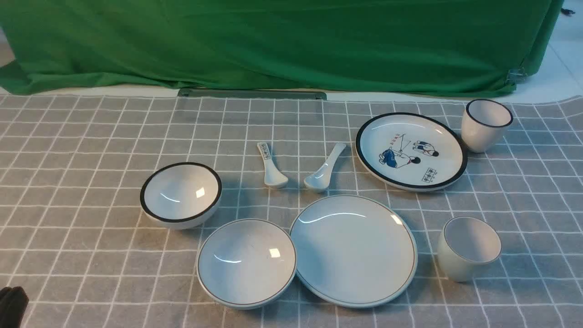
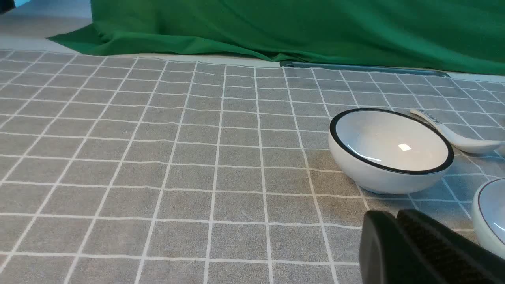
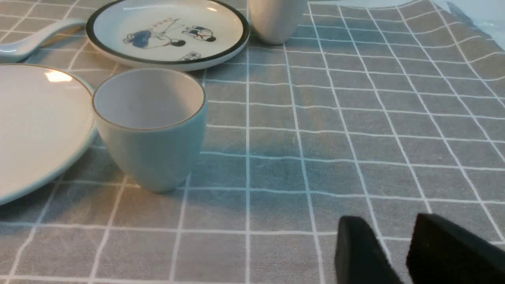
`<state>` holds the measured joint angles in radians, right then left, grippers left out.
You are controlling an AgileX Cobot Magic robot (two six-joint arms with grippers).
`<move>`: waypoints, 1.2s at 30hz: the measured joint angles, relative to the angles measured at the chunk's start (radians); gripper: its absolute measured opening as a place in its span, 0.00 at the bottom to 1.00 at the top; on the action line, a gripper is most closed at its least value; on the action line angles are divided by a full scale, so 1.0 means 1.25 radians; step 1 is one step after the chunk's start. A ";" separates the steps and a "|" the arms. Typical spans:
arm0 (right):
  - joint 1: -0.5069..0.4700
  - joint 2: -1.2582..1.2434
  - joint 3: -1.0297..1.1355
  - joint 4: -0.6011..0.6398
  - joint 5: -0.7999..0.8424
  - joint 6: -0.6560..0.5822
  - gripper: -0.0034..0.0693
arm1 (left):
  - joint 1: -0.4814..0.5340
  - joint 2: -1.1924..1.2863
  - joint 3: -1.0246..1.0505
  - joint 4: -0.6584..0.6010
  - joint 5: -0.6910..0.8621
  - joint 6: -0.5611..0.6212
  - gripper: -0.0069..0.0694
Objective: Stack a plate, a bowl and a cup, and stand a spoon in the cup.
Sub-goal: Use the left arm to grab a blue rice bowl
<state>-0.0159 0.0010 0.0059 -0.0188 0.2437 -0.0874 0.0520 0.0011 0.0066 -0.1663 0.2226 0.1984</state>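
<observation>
The plain pale plate (image 1: 353,250) lies at the near middle of the cloth, with the pale thin-rimmed bowl (image 1: 246,262) touching its left side and the pale cup (image 1: 469,248) upright to its right. The plain white spoon (image 1: 324,167) lies behind the plate. My left gripper (image 2: 394,215) is shut and empty, well above the cloth left of the bowl (image 2: 491,213); it shows at the front view's bottom left corner (image 1: 11,305). My right gripper (image 3: 388,221) is open and empty, well above the cloth to the right of the cup (image 3: 152,126) and plate (image 3: 35,118).
A black-rimmed bowl (image 1: 181,194) stands at the left, a spoon with a printed handle (image 1: 271,165) beside the plain spoon, and a black-rimmed cartoon plate (image 1: 411,150) and a black-rimmed cup (image 1: 486,124) at the back right. A green cloth (image 1: 273,41) hangs behind.
</observation>
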 joint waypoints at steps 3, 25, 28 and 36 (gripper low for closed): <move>0.000 0.000 0.000 0.000 0.000 0.000 0.38 | 0.000 0.000 0.000 0.000 0.000 0.000 0.11; 0.000 0.000 0.000 0.000 0.000 0.000 0.38 | 0.000 0.000 0.000 -0.071 -0.080 -0.028 0.11; 0.000 0.000 0.000 0.000 0.000 0.000 0.38 | 0.000 0.000 0.000 -0.180 -0.162 -0.101 0.11; 0.000 0.000 0.000 0.068 -0.059 0.052 0.38 | 0.000 0.000 0.000 -0.227 -0.476 -0.355 0.11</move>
<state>-0.0159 0.0010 0.0059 0.0665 0.1695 -0.0228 0.0520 0.0011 0.0066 -0.4495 -0.3722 -0.2448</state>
